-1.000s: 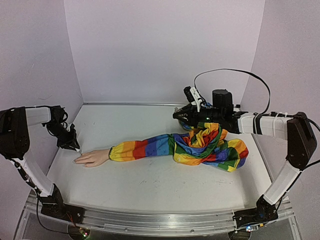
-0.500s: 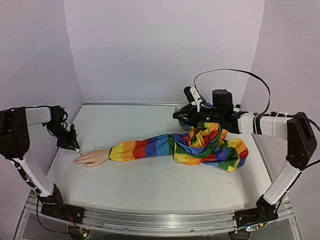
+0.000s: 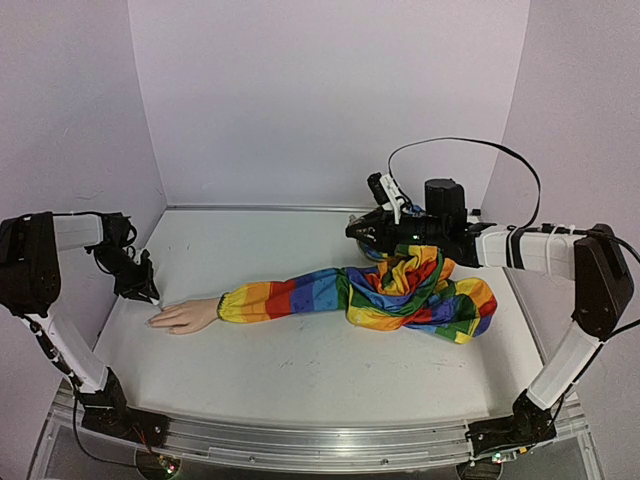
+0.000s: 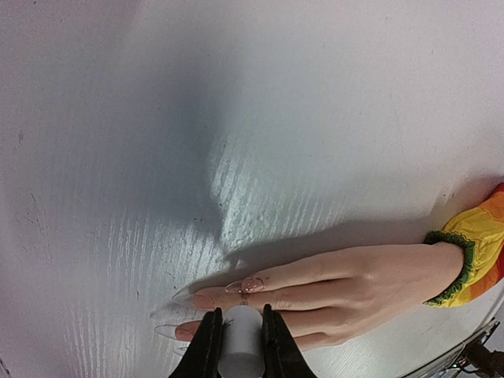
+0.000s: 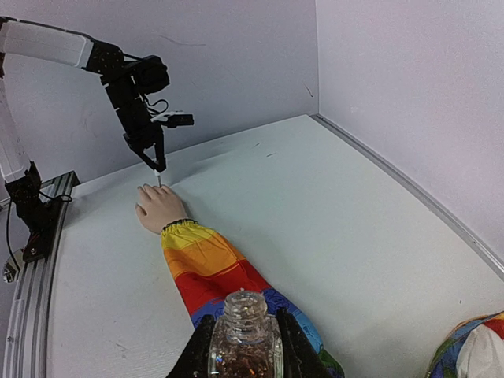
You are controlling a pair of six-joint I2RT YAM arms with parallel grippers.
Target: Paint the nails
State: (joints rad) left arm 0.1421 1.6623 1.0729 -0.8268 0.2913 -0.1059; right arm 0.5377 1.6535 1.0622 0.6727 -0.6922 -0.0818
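The pale mannequin hand (image 3: 185, 316) lies flat at the table's left and ends a rainbow-striped sleeve (image 3: 300, 295). In the left wrist view the hand (image 4: 354, 283) shows long nails (image 4: 253, 283), one of them glossy. My left gripper (image 3: 150, 288) is shut on a white brush cap (image 4: 240, 346), and its thin brush tip sits at a fingertip nail. My right gripper (image 3: 372, 231) is shut on a small clear glass bottle (image 5: 245, 311) of glittery polish, held open-topped above the sleeve (image 5: 205, 264). The left gripper (image 5: 157, 164) also shows in the right wrist view.
The sleeve's far end lies bunched in a heap (image 3: 425, 290) at the right under my right arm. Lilac walls close the table on the left, back and right. A metal rail (image 3: 300, 440) runs along the near edge.
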